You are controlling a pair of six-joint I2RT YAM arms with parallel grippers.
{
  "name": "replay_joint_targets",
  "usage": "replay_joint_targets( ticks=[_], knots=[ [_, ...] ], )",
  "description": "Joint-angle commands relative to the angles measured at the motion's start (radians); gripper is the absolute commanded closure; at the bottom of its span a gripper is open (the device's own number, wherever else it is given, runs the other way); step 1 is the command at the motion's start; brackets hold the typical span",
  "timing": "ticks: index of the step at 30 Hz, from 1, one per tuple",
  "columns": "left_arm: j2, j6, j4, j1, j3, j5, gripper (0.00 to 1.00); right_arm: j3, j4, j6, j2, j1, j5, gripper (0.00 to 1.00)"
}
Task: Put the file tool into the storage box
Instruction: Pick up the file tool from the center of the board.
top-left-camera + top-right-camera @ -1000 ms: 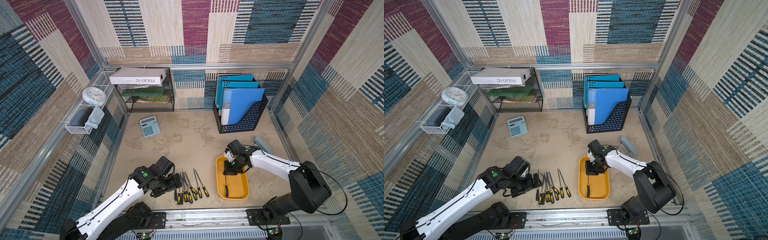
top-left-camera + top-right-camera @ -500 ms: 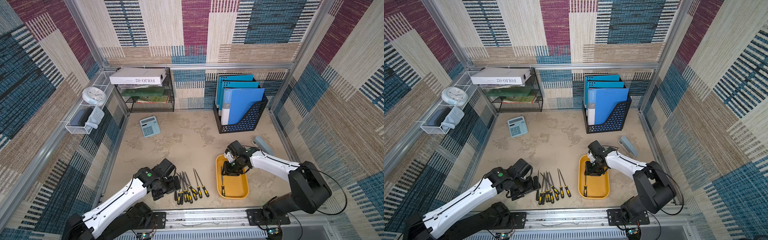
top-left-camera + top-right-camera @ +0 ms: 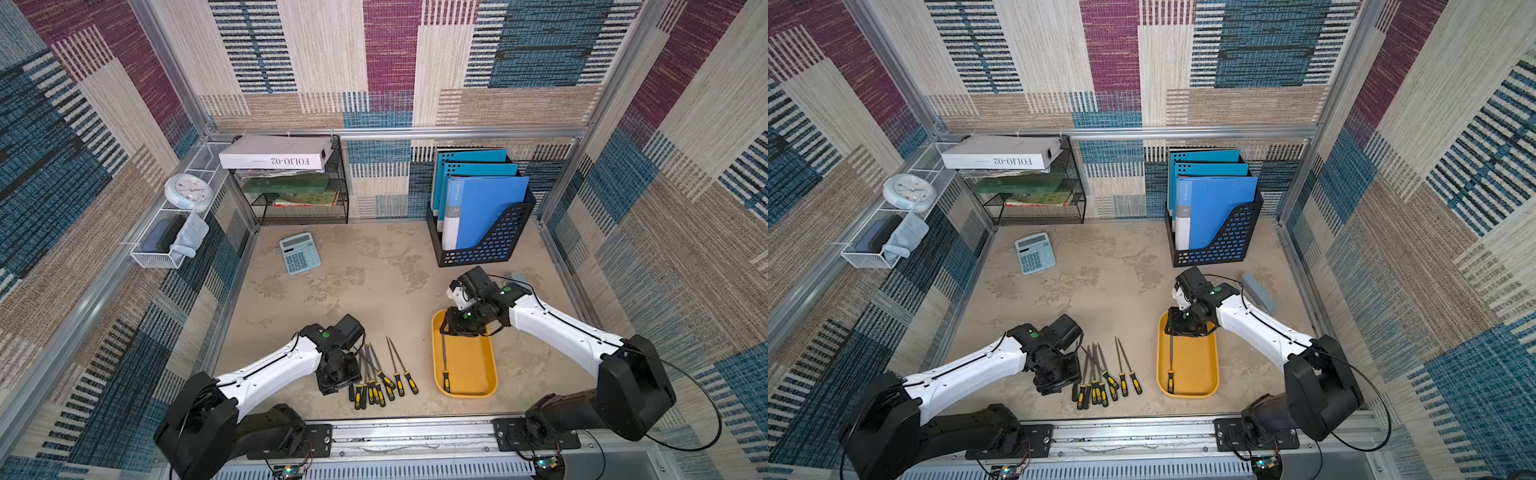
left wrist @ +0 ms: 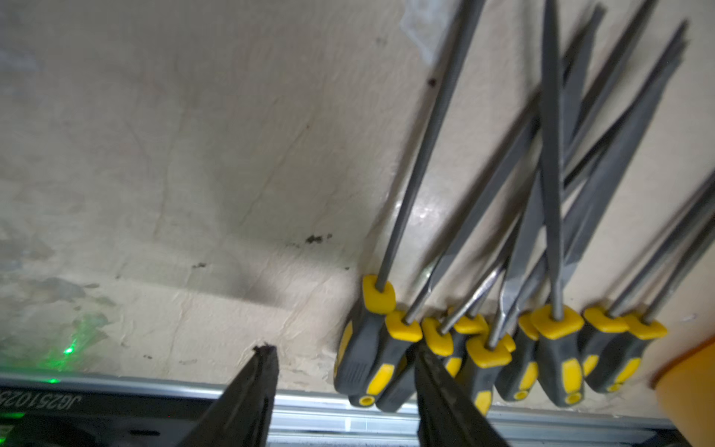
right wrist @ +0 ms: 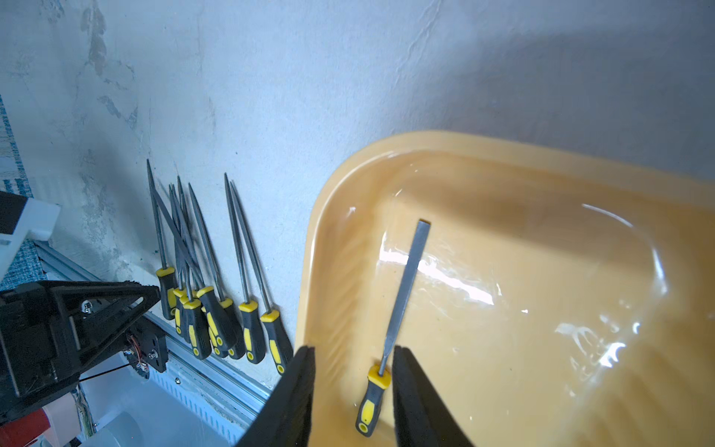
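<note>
One file [image 3: 444,362] lies flat inside the storage box [image 3: 484,365], along the box's left wall w/ its handle twd the near end. In the right wrist view that file [image 5: 402,294] rests on the box floor, free of the right hand [image 5: 352,387], which hangs above the box w/ jaws part-way apart & empty. The rest of the files [image 3: 376,380] sit on the tabletop just left of the box, handles bunched at the near end, blades crossing. The left hand [image 4: 344,348] is down at the side of that bunch furthest from the box, jaws at a medium gap w/ the outermost handle [image 4: 365,336] btwn them; they don't look clamped on it. Beyond the box's far end stands the folder holder [image 3: 482,245]; the calculator [image 3: 299,252] is well apart, far-left of the box. Risks, as I judge them: the handles touch, so closing could pinch two at once or shove a neighbour. Crossed blades mean lifting one prob drags others. A grip at the handle end lets the long blade droop & catch the box rim. The box is clearly longer than a file, but a skewed drop could leave a tip on the rim. The right hand above the box may also block the left arm's approach.
</note>
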Motion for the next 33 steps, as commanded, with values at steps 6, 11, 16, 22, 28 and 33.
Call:
replay_joint_targets(
  ticks=[6, 11, 16, 22, 28, 33],
  knots=[
    [0.086, 0.035, 0.044, 0.0, -0.008, 0.014, 0.54, 0.005, -0.017, -0.013, 0.005, 0.002, -0.014, 0.64],
    [0.145, 0.05, 0.064, 0.0, -0.011, 0.017, 0.7, 0.009, -0.009, -0.015, 0.011, 0.001, -0.024, 0.65],
    [0.187, 0.078, 0.038, 0.001, 0.0, 0.006, 0.97, 0.029, -0.011, -0.017, 0.013, 0.001, -0.029, 0.66],
    [0.082, 0.154, -0.065, 0.002, 0.074, 0.021, 1.0, 0.054, 0.003, -0.016, 0.004, 0.001, -0.098, 0.65],
    [-0.091, 0.284, -0.022, 0.001, 0.188, 0.24, 1.0, 0.024, 0.229, 0.069, -0.051, 0.003, -0.366, 0.51],
    [-0.082, 0.306, 0.09, -0.005, 0.258, 0.485, 1.0, 0.004, 0.424, 0.174, -0.061, 0.022, -0.491, 0.48]
  ],
)
